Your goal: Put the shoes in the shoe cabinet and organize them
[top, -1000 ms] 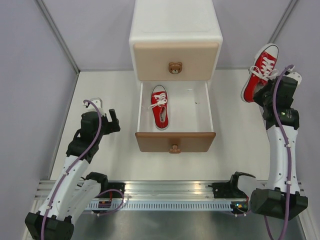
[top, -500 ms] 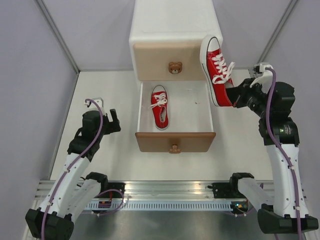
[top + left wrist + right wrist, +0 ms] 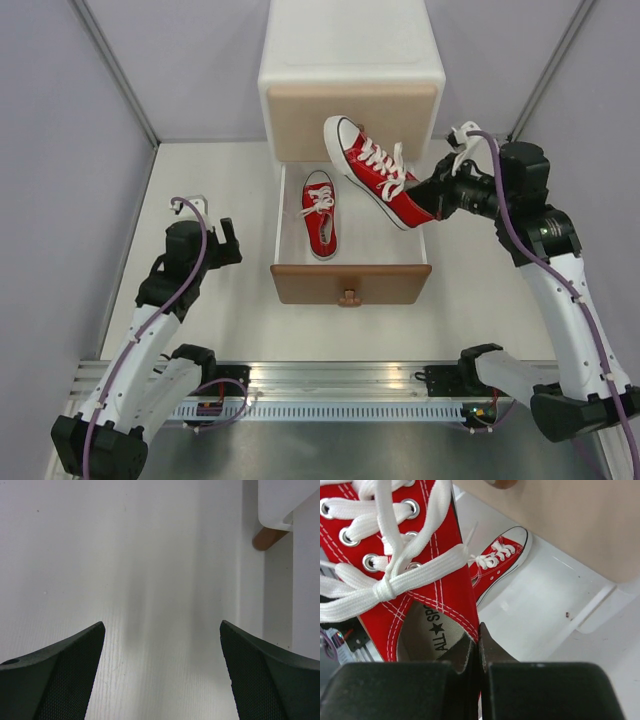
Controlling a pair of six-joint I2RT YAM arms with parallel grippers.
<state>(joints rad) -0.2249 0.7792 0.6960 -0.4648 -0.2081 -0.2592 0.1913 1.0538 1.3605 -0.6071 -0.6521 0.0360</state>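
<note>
Clamped tight in the right gripper: the side wall of a red sneaker at its heel opening, canvas pinched between the two black fingers with no gap left. Held in the air in front of the shoe cabinet, above its pulled-out lower drawer, toe overlapping the beige upper front in the top view, heel toward the drawer's right side. Red canvas with white stitching, white laces tied in a bow through metal eyelets, white rubber toe cap and sole, pale lining printed with "ALL" and a star.

Inside that same drawer, on its left half, the matching red sneaker, flat on its sole, toe toward the cabinet's body, heel toward the brown drawer front.

Well to the left of the cabinet, over the white table, the left gripper, spread wide with nothing between the fingers. At the top right of its wrist view, one short brown cabinet leg.
</note>
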